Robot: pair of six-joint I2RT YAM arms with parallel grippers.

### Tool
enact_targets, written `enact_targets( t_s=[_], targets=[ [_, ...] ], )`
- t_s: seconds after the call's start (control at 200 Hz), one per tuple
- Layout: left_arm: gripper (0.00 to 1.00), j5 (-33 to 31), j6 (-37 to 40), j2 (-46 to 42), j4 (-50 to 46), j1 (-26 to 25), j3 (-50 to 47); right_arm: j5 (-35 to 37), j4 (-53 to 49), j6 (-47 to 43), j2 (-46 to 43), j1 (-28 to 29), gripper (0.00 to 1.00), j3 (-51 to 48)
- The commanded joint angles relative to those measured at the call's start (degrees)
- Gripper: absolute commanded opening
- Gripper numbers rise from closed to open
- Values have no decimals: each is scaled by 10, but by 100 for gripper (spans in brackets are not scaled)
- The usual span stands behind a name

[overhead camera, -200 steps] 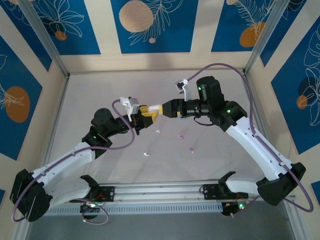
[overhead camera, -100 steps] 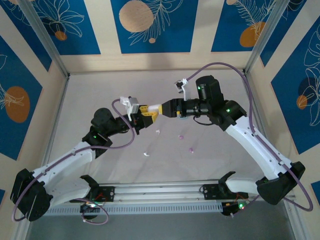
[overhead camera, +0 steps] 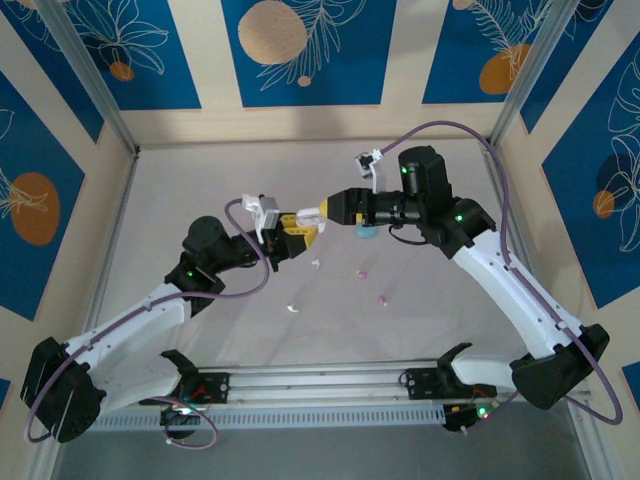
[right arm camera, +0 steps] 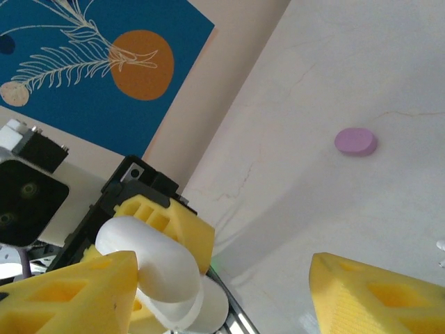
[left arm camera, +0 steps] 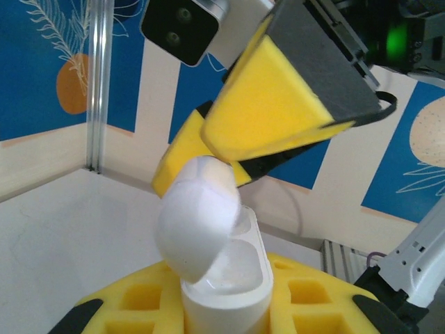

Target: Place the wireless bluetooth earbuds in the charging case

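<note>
The white case (left arm camera: 226, 292) is clamped upright in the left tool (overhead camera: 289, 230), above the worktop (overhead camera: 200, 180). Its rounded lid (left arm camera: 198, 223) stands open, and no bud can be made out inside. The right tool (right arm camera: 222, 278) is held apart, with one foam pad (left arm camera: 278, 104) just beside the lid and nothing between the pads. The buds are seen lying on the worktop, nearward of both tools: a white one (overhead camera: 316, 264) closest, pink ones (overhead camera: 362, 272) toward the right arm, which is judged the freer to fetch them. Their long axes cannot be told. Case and buds appear to be smooth, hard plastic; the pads look soft and gridded.
</note>
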Motion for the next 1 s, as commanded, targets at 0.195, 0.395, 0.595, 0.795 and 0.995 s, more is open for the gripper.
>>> enact_targets(
  t_s=[0.195,0.395,0.595,0.795,0.995],
  targets=[
    [18,25,3,-14,47,-4,1,12,-10,22,12,-13,69,18],
    [18,-31,33,-28,-7,-4,-11,63,-39,33,-25,-35,79,44],
    [18,-93,52,-66,-36,-4,-39,125,-107,56,-90,-114,74,-40],
    [18,-132,73,-110,-76,-4,-53,38,-128,55,-69,-160,57,-151],
    [18,-164,92,-155,-115,-4,-56,59,-104,30,40,-97,55,-146]
  ],
)
